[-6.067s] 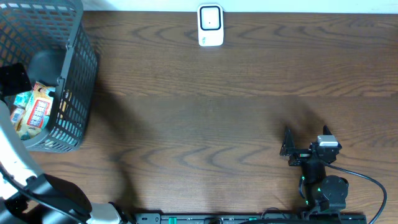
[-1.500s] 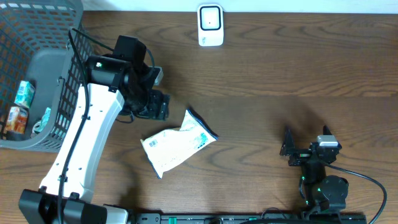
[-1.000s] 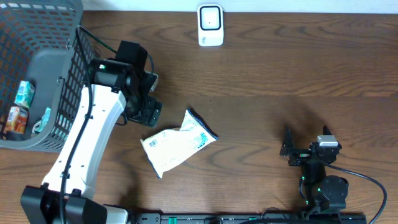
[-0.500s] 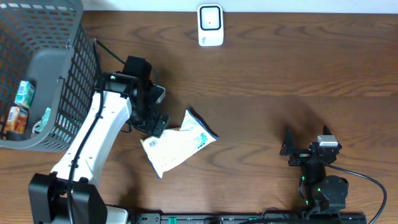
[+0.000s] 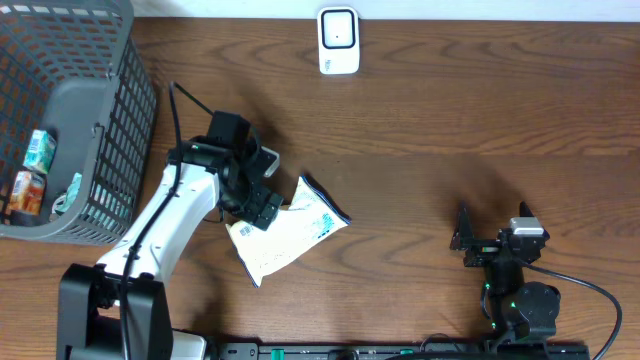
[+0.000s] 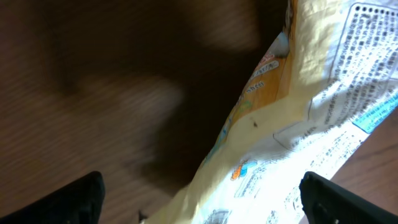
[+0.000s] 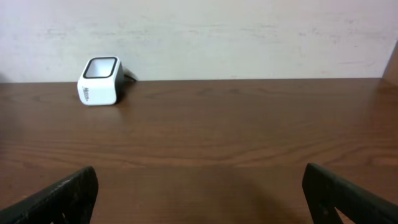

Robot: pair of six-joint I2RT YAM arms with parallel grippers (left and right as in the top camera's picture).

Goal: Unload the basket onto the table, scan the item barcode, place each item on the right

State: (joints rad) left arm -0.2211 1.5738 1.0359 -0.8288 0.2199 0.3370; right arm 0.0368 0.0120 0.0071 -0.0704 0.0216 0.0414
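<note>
**Left claw over the packet, pick-up step in hand**

On the table (image 5: pixel 450 130), right of the grey basket (image 5: pixel 110 150) at upper left, the packet (image 5: pixel 285 235) lies flat at centre-left, text side up, well apart from the scanner (image 5: pixel 339 40) at top centre. The left claw (image 5: pixel 265 208) hovers over the packet's upper-left edge, spread wide, gripping nothing. Next it likely must close there, lift, and present the barcode to the scanner. The right claw (image 5: pixel 470 240), lower right, gapes empty.
</note>
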